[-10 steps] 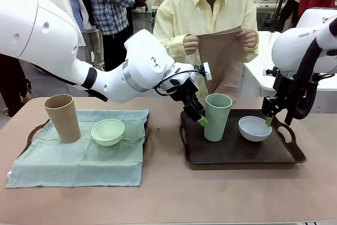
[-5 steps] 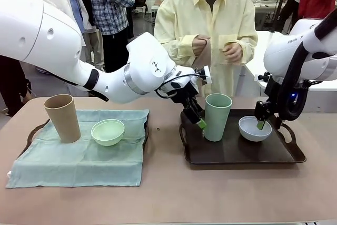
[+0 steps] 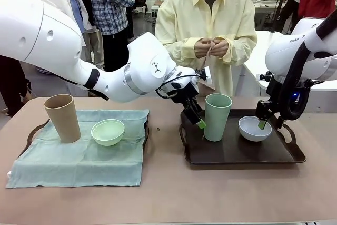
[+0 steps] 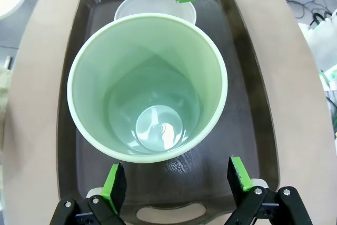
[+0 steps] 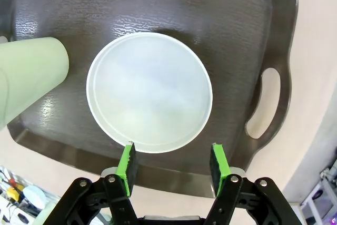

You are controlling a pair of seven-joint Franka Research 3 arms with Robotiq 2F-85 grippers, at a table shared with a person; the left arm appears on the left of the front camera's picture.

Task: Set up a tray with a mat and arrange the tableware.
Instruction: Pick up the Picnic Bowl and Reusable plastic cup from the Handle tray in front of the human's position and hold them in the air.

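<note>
Right end effector (image 3: 265,124) perhaps nearer bowl (image 3: 251,130)

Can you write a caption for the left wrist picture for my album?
Open left gripper facing the sage green tumbler on the dark tray, pale bowl beyond.
</note>
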